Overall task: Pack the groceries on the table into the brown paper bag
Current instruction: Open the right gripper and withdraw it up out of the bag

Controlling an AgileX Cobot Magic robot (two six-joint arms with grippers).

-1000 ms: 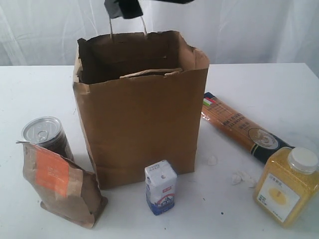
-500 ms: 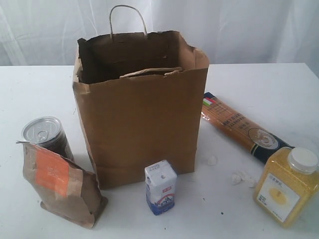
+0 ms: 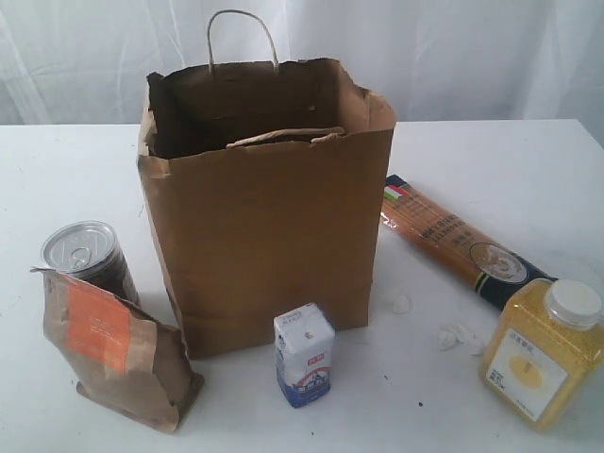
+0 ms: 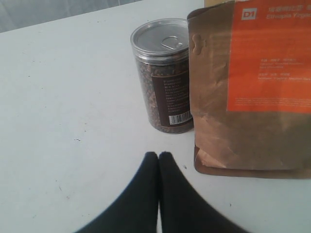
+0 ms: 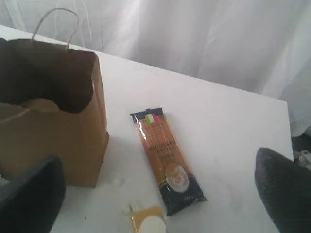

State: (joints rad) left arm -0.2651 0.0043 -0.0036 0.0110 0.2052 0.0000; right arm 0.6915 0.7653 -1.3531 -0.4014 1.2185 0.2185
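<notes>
Left pincer (image 4: 159,162): pressed together, empty. Right pincer (image 5: 158,194): wide, empty, over spaghetti packet (image 5: 165,160). Risk: flat packet slides along bench (image 5: 218,121), evading grasp.

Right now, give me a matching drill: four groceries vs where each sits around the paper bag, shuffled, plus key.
1. long spaghetti packet
2. small white-blue carton
3. silver-topped can
4. yellow white-capped jar

Places, as the exterior view shows them:
A. upright, just in front of the brown paper bag
B. left of the bag, behind the kraft pouch
C. lying flat, right of the bag
D. upright, far front right

Pairs: 1-C, 2-A, 3-B, 4-D
</notes>
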